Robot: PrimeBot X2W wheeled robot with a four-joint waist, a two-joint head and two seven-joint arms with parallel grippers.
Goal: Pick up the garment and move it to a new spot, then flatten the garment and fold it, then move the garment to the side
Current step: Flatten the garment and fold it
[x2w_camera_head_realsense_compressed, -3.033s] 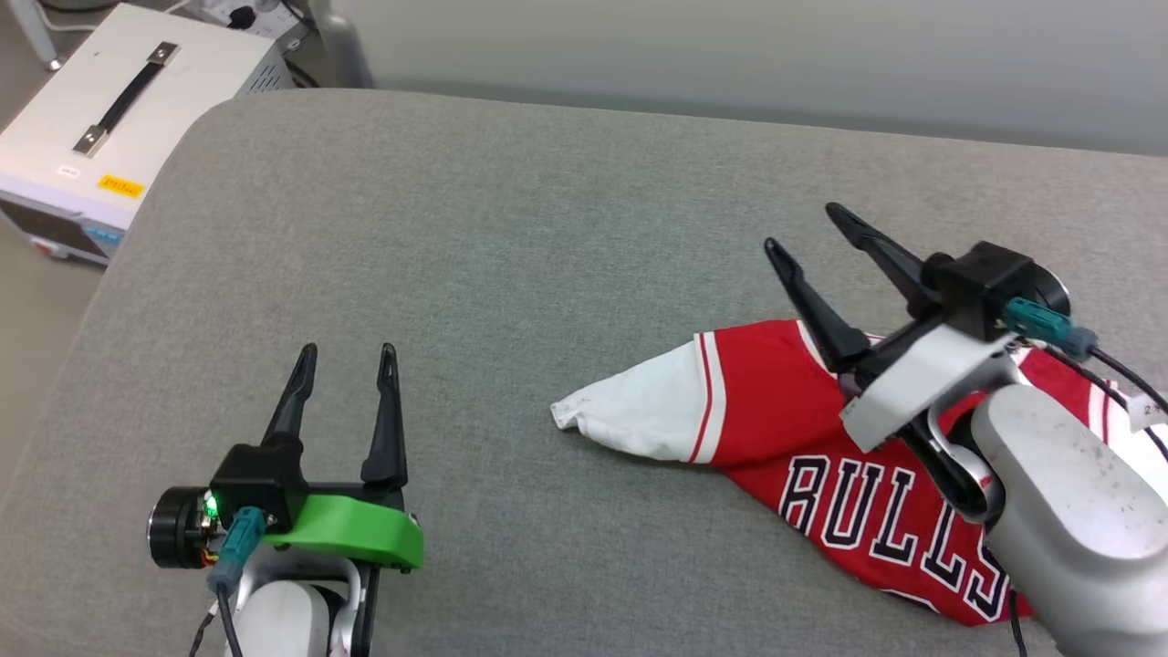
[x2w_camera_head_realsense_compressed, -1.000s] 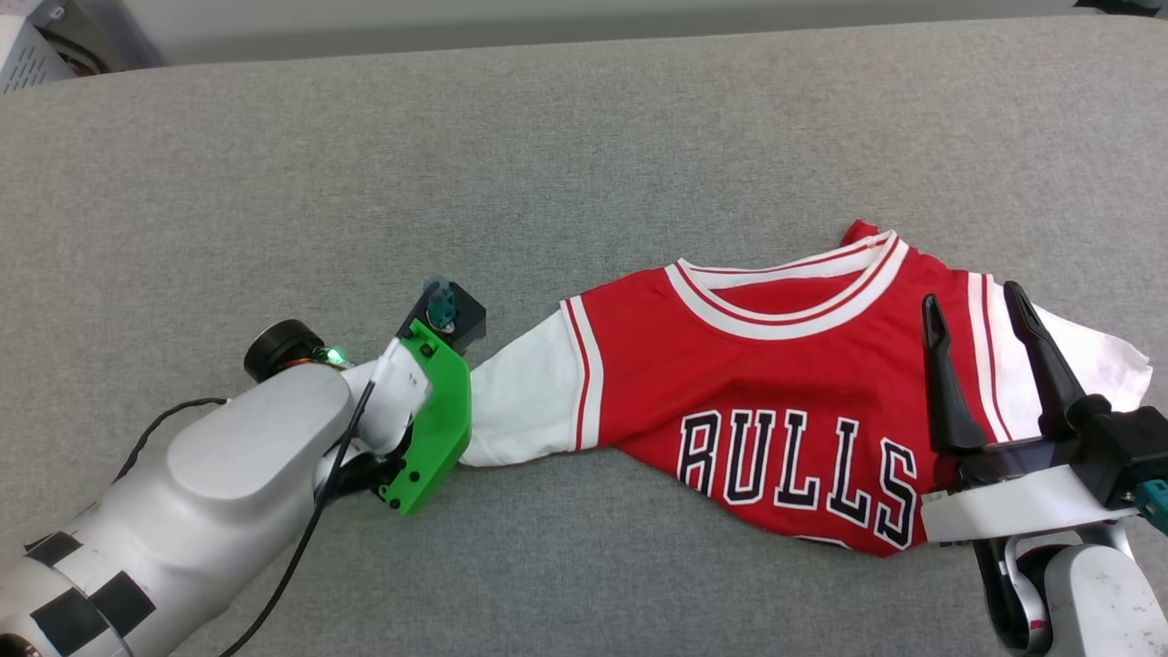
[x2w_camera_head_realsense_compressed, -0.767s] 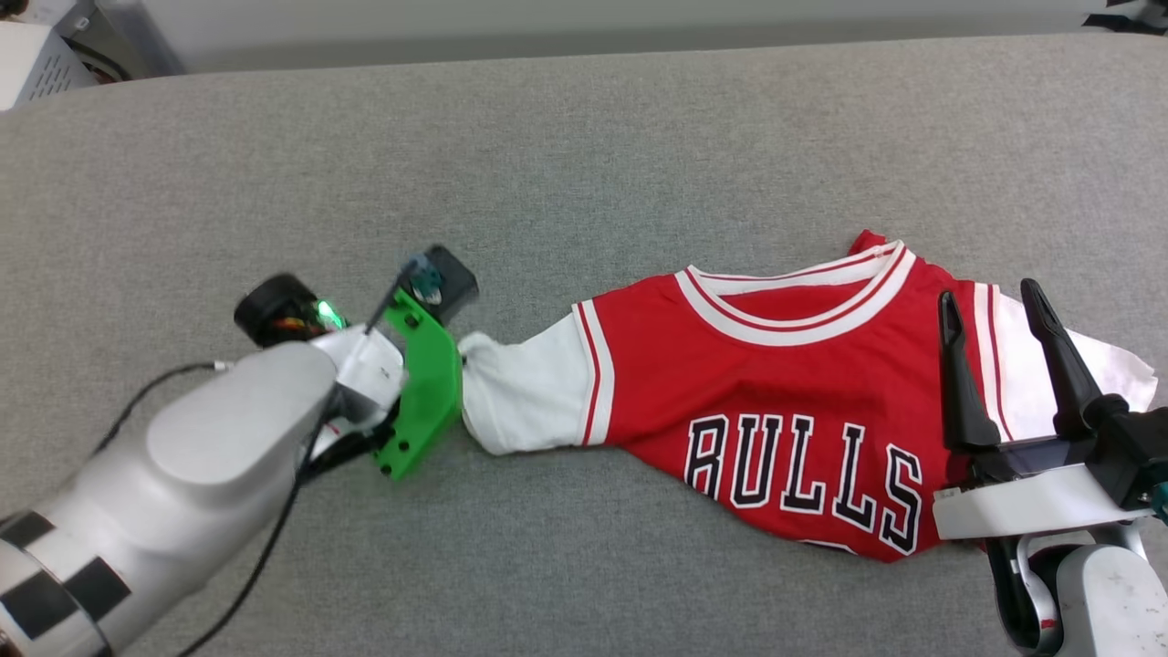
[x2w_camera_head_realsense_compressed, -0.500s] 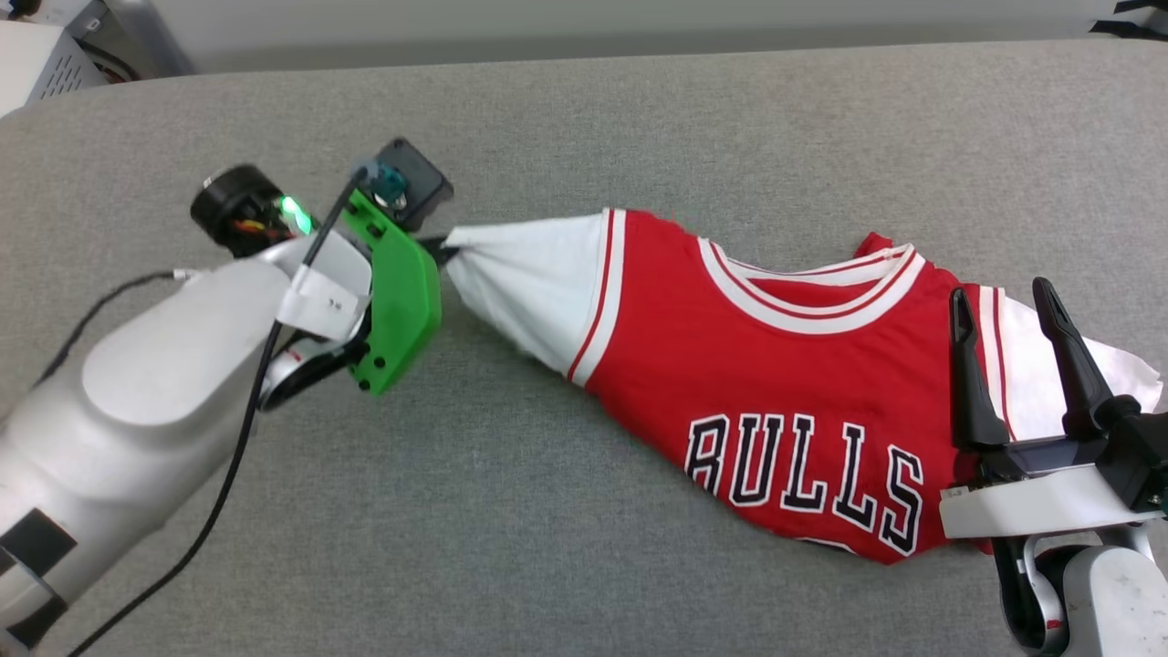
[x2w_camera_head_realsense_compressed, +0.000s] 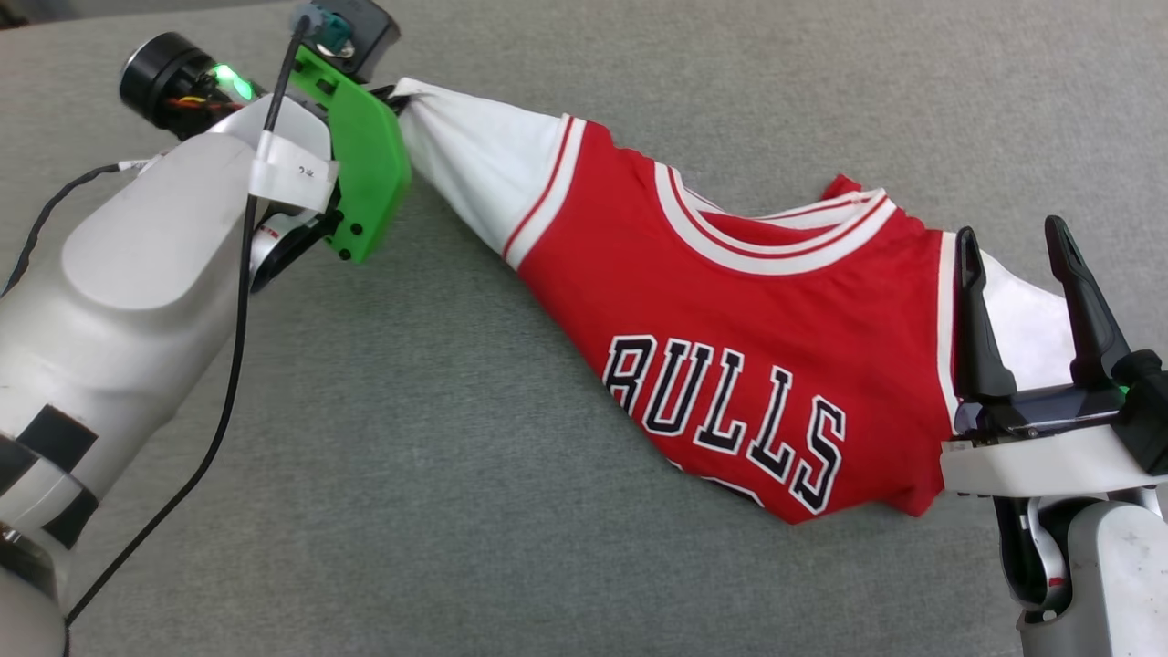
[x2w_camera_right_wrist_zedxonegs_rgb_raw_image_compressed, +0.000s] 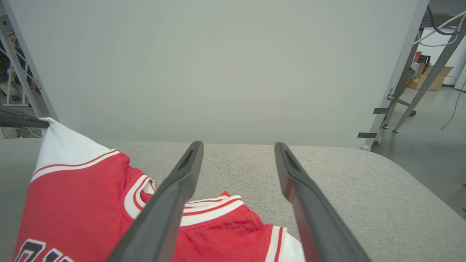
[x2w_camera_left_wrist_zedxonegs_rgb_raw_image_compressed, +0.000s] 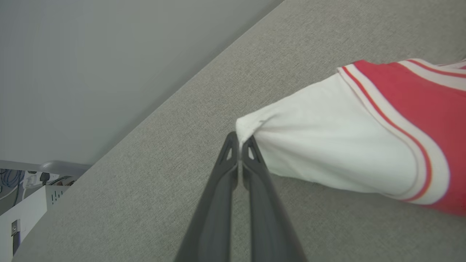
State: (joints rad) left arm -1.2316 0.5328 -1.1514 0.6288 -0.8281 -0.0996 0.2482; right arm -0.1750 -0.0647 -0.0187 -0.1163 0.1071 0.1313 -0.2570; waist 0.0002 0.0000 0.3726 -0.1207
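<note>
Left claw (x2w_camera_left_wrist_zedxonegs_rgb_raw_image_compressed: 238, 140) has pulled the white sleeve (x2w_camera_left_wrist_zedxonegs_rgb_raw_image_compressed: 327, 145) higher and tauter; it is clamped on the cuff. Shirt (x2w_camera_head_realsense_compressed: 730, 301) hangs slanting, lower body on table (x2w_camera_head_realsense_compressed: 411, 456). Right claw (x2w_camera_head_realsense_compressed: 1011, 237) spread wide, empty. Judged soft, light, limp: will sag, so take hems or shoulders.

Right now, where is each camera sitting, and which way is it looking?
Head view: on the robot's head, looking down at the grey table and the red shirt; the pale left arm and the open right fingers show.
Left wrist view: on the left wrist, looking along the shut left fingers, which pinch the white sleeve tip.
Right wrist view: on the right wrist, looking across the table toward a pale wall, between its own open fingers.
Shared: all three show the shirt and the table.
</note>
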